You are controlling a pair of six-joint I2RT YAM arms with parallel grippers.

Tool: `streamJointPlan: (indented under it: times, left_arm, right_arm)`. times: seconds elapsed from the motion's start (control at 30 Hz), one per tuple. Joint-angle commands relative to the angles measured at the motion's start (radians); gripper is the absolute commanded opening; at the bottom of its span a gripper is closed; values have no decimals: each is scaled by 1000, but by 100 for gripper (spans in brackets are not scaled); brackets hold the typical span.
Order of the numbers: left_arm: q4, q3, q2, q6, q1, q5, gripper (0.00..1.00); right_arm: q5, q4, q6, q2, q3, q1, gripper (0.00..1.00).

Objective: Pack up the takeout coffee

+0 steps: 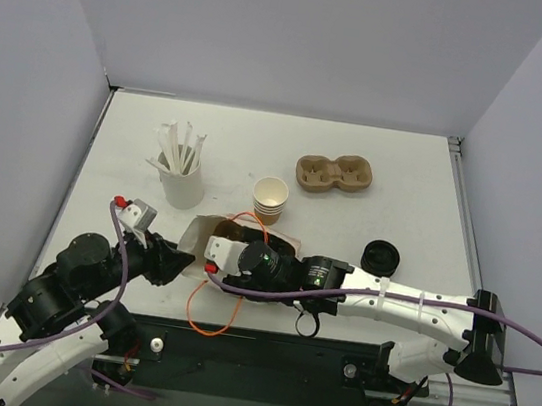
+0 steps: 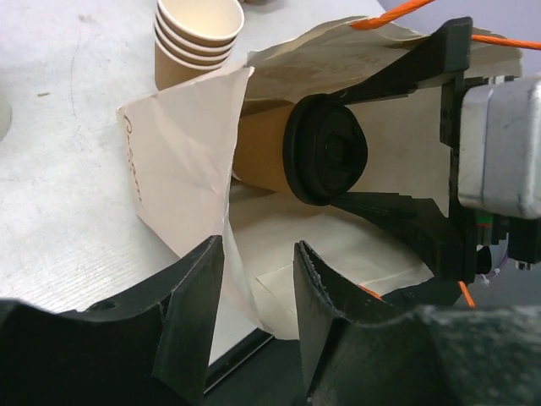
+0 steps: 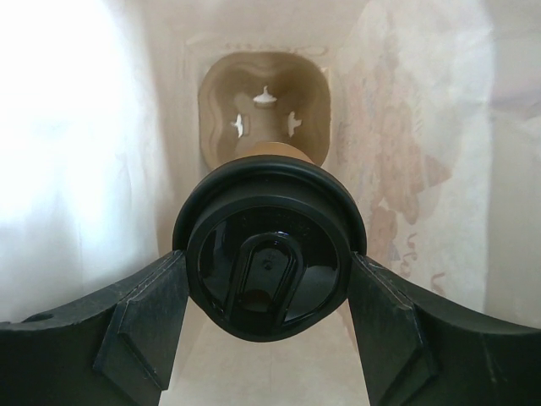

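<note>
The takeout coffee is a tan cup with a black lid, lying sideways inside the open brown paper bag. My right gripper has reached into the bag and is shut on the lid's rim, its fingers on both sides of it. A moulded pulp carrier sits at the bag's far end, just beyond the cup. My left gripper is at the bag's mouth, jaws apart, with the bag's paper edge passing between them. In the top view the left gripper is at the bag's left end and the right gripper over its mouth.
A nested stack of tan cups stands just behind the bag. A second pulp carrier lies at the back right. A white holder with stirrers stands at the back left. A black lid lies beside the right arm. The bag's orange cord handle hangs over the near edge.
</note>
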Motion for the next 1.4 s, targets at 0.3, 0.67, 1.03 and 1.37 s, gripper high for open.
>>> streamJointPlan:
  times: [0.3, 0.67, 1.03, 1.37]
  left_arm:
    - [237, -62, 58, 74, 3, 58, 0]
    - [366, -166, 23, 49, 3, 96, 0]
    - [322, -191, -44, -11, 3, 121, 0]
    - [303, -188, -58, -27, 3, 110, 0]
  right_arm:
    - [52, 39, -94, -111, -118, -44, 42]
    - [1, 130, -193, -62, -168, -90, 42]
    - [40, 142, -256, 24, -155, -88, 41]
    - [112, 179, -257, 90, -159, -105, 41]
